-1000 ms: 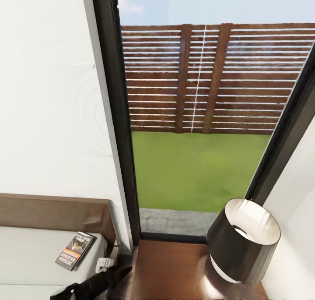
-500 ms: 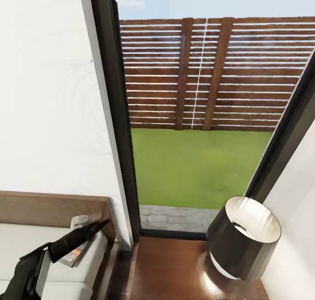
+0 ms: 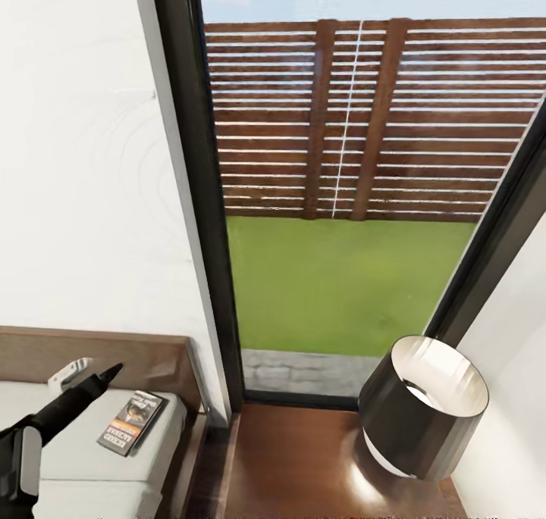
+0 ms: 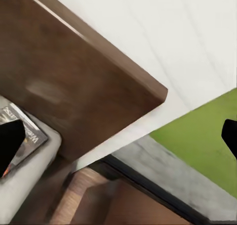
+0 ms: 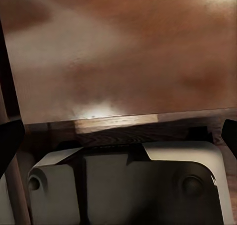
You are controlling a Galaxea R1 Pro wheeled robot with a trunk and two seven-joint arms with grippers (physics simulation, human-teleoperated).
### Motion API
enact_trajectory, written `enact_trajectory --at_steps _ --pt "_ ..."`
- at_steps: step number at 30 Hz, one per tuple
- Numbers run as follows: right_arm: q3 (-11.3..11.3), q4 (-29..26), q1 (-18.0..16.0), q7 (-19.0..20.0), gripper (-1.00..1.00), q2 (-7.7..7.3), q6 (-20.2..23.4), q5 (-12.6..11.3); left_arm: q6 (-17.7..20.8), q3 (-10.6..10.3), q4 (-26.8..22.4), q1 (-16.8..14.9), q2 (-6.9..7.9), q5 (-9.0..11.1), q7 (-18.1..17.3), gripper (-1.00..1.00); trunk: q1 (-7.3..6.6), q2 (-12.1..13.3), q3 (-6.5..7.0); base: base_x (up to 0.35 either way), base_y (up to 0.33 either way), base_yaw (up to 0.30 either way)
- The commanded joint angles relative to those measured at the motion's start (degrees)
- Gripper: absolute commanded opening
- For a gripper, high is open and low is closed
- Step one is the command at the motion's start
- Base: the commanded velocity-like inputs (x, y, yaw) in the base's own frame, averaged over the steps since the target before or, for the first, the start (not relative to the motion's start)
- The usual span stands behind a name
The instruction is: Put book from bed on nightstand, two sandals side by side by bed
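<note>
With the left gripper (image 3: 89, 370) hovering over the bed (image 3: 68, 447) just short of the headboard (image 3: 144, 360), jaws apart and empty, next job is the book (image 3: 132, 422). It lies flat near the mattress corner, close to the gripper. Suggest coming down with jaws straddling one long edge; thin cover, soft mattress, so press in slightly to get under it. Right gripper (image 5: 118, 131): jaws look wide apart, nothing held, above the glossy brown tabletop. Nightstand (image 3: 303, 466) is beside the bed; lamp (image 3: 421, 405) takes its right side, so drop on the left part. Window (image 3: 341, 163) behind, fence outside.
</note>
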Motion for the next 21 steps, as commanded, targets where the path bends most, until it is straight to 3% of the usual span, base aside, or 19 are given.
enact_trajectory --at_steps 1,5,6,10,16,21 --pt "-0.44 0.22 -0.11 0.28 1.0 -0.03 0.04 -0.17 0.32 0.25 -0.02 -0.16 0.0 1.48 1.94 1.0 0.03 -0.13 -0.21 0.0 0.0 0.0" --pt "-0.44 0.22 -0.11 0.29 1.0 -0.03 0.04 -0.17 -1.32 0.58 0.36 -0.38 0.03 5.99 9.23 1.0 0.03 -0.13 -0.57 0.0 0.0 0.0" --pt "-0.44 0.22 -0.11 0.3 1.0 -0.03 0.04 -0.19 -2.43 0.67 1.22 -0.47 0.21 8.21 12.65 1.0 0.03 -0.13 -0.66 0.0 0.0 0.0" --pt "-0.44 0.22 -0.11 0.35 1.0 -0.03 0.04 -0.2 -5.07 0.75 5.69 -1.39 1.69 11.89 18.44 1.0 0.03 -0.13 -1.03 0.0 0.0 0.0" --pt "-0.44 0.22 -0.11 0.38 1.0 -0.03 0.04 -0.2 -10.21 0.75 16.43 -4.68 4.86 15.86 22.23 1.0 0.03 -0.13 -1.56 0.0 0.0 0.0" --pt "-0.44 0.22 -0.11 0.39 1.0 -0.03 0.04 -0.21 -12.76 0.7 22.88 -6.65 5.78 17.56 23.17 1.0 0.03 -0.13 -2.01 0.0 0.0 0.0"
